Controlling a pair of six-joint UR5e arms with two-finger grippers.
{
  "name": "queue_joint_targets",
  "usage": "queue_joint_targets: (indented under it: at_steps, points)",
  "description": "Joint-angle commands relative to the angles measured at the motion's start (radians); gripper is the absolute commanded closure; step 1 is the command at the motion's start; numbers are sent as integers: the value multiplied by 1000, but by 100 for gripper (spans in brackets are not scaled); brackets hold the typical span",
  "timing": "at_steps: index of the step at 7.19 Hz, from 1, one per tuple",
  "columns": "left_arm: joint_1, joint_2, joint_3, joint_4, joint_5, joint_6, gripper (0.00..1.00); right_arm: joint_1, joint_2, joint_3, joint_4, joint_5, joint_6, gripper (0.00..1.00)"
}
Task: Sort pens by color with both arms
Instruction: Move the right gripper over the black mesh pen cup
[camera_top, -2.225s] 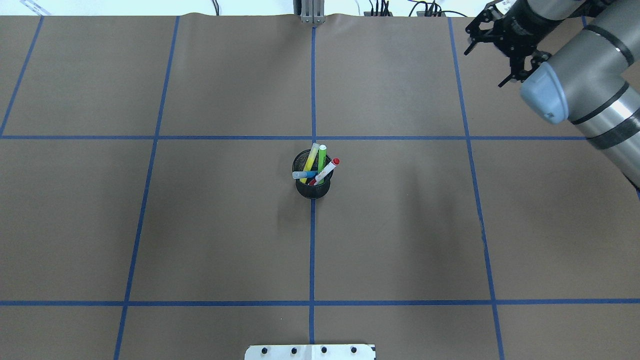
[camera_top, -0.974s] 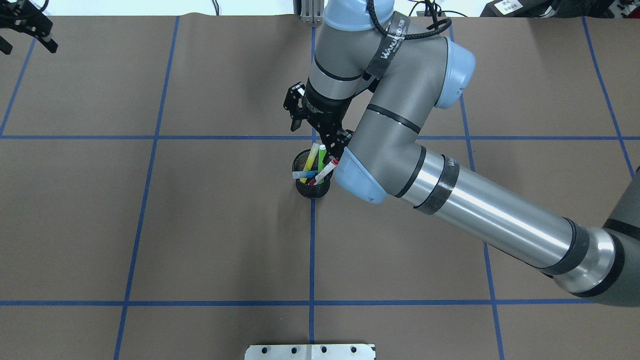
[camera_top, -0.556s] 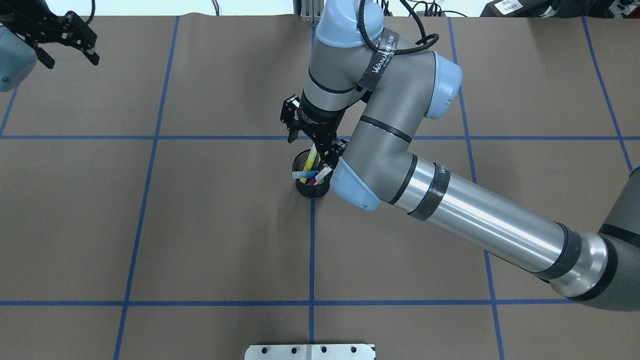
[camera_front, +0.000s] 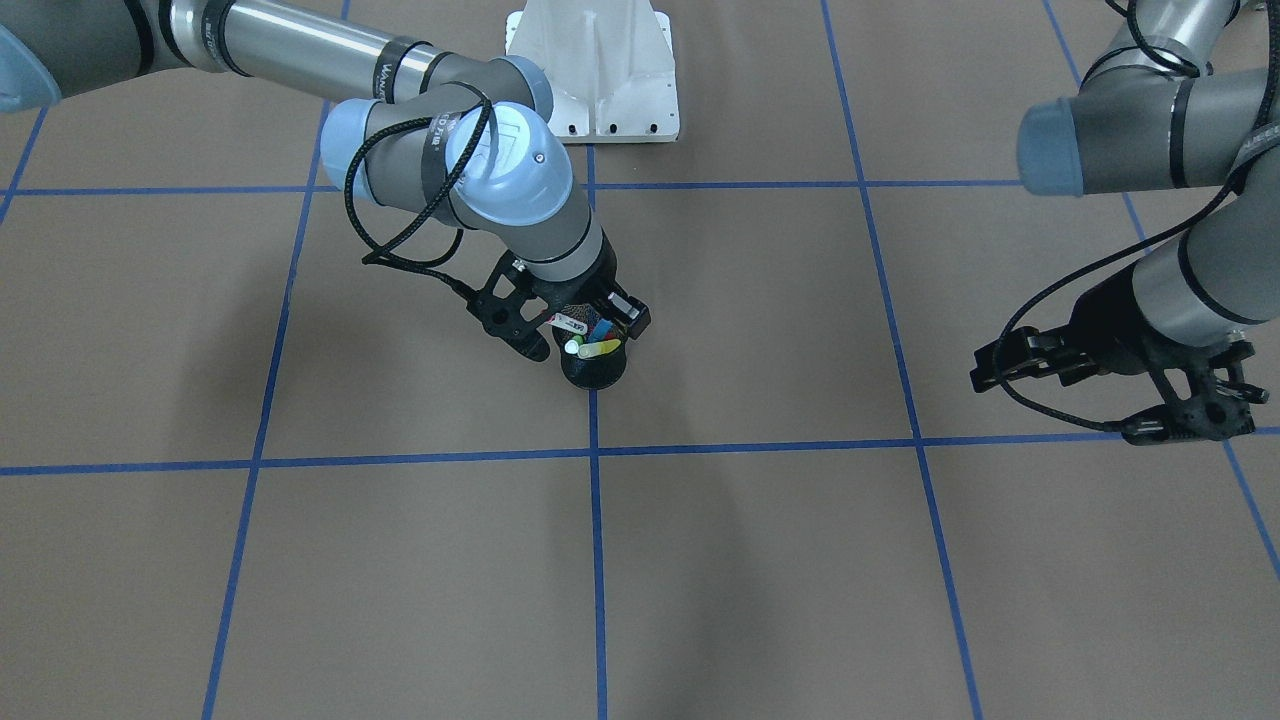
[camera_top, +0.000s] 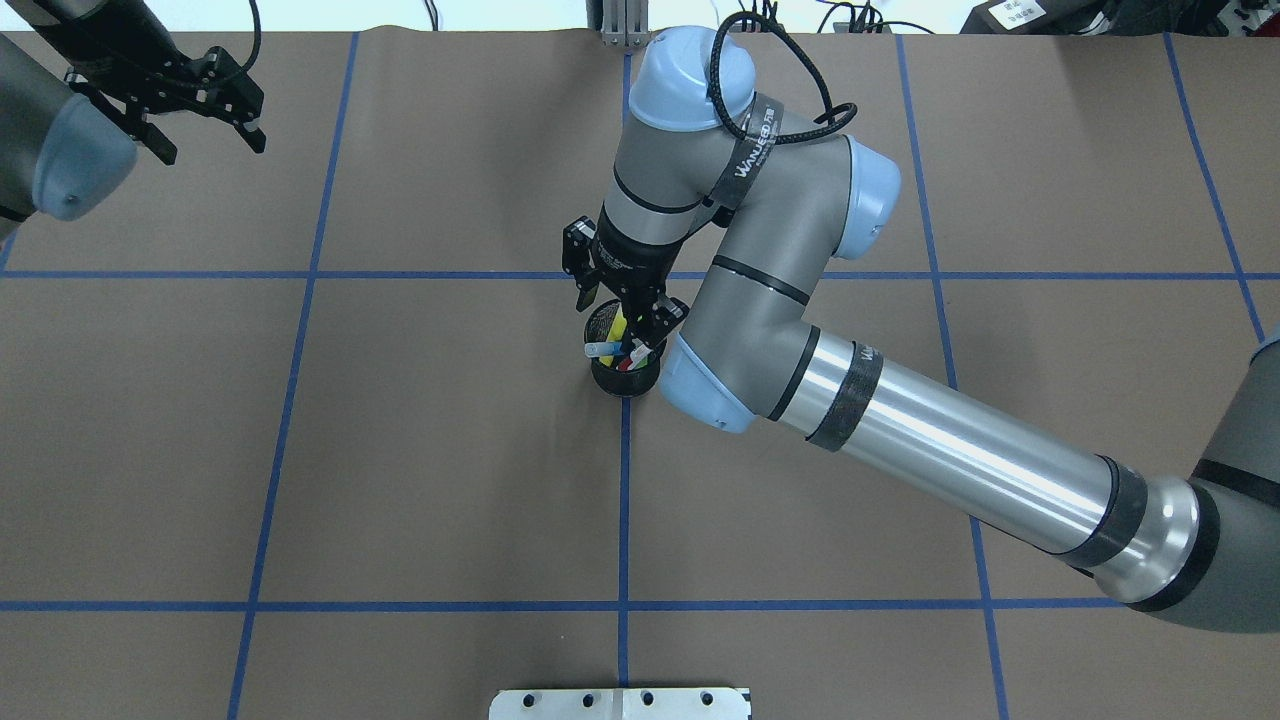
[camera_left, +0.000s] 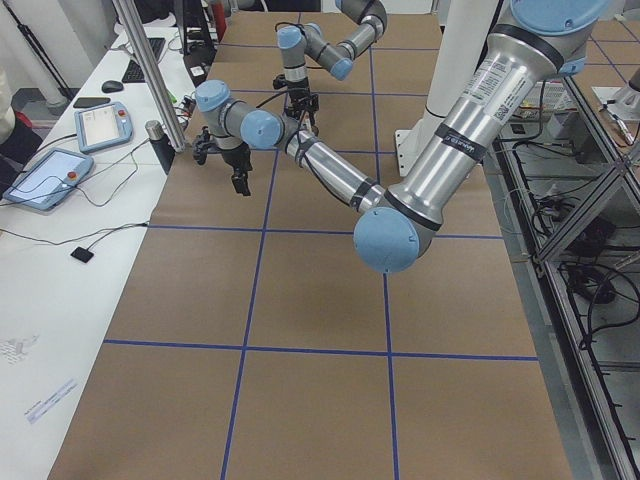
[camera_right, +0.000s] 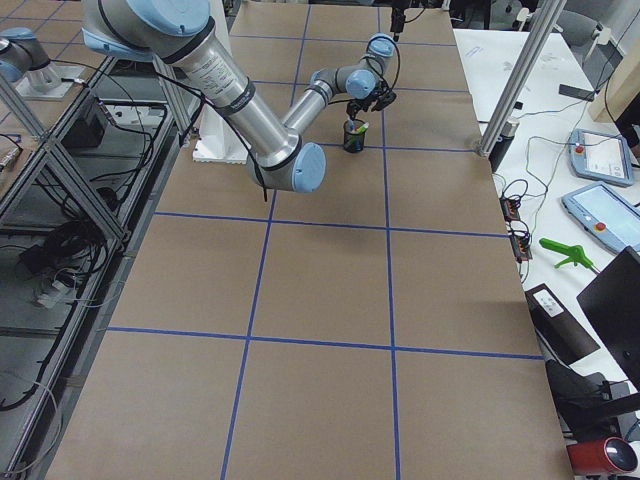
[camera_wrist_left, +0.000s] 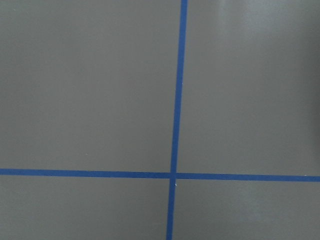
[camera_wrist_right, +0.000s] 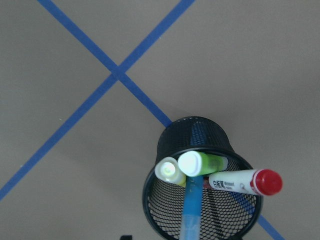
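Slim, light, slick plastic marker pens (camera_wrist_right: 230, 182) are probably best pinched near the caps by the spread-open right jaws.

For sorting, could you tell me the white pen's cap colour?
Red cap, clearest in right wrist view.

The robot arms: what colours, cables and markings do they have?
The silver-grey tubular right arm and left arm have light-blue round joint caps and black bands. A black braided cable loops at each wrist; the right arm's black strap bears white lettering. The right tool and left tool are black, two-fingered.
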Motion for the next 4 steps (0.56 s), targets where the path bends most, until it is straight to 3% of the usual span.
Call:
queue_joint_targets:
  at_steps: [1, 2, 4]
  points:
    - [32, 0, -25, -9, 1, -56, 0, -37, -7, 7, 2, -2, 17, 32]
    - [40, 0, -36, -9, 1, -67, 0, -52, -7, 9, 2, -5, 20, 33]
    - [46, 0, -50, -8, 1, -76, 0, -62, -7, 10, 2, -7, 17, 46]
